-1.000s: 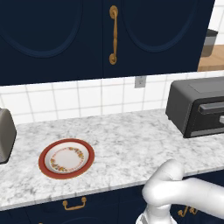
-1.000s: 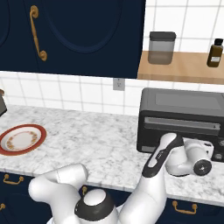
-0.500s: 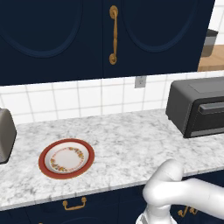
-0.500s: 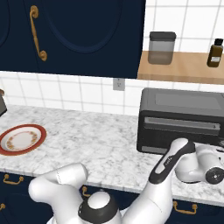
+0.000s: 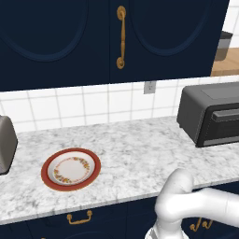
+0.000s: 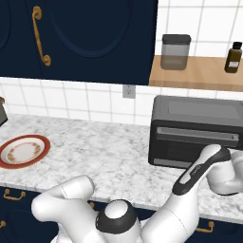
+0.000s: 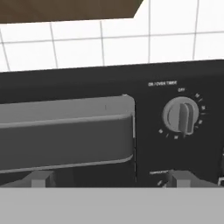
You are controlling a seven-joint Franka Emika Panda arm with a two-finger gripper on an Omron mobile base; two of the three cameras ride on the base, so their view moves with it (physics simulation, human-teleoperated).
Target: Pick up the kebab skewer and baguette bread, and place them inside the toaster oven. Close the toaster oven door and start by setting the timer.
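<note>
I see the toaster oven (image 7: 109, 127) door (image 7: 65, 131) closed, its timer knob (image 7: 182, 115) at right of frame. My gripper (image 7: 105, 180) fingers stand wide apart at the bottom edge, holding nothing.

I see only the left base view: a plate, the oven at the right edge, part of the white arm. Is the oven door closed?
Observer: Yes. In the hand view the door sits flush with the oven front.
Operator: Where is the tool?
Observer: In front of the oven's right side, its fingertips spread wide and holding nothing.
Operator: Is the timer set?
Observer: The timer knob is in the hand view, grip upright, in line with the top mark; the small labels are too blurred to read.
Operator: Anything on the plate?
Observer: No, the plate is bare in the right base view too.
</note>
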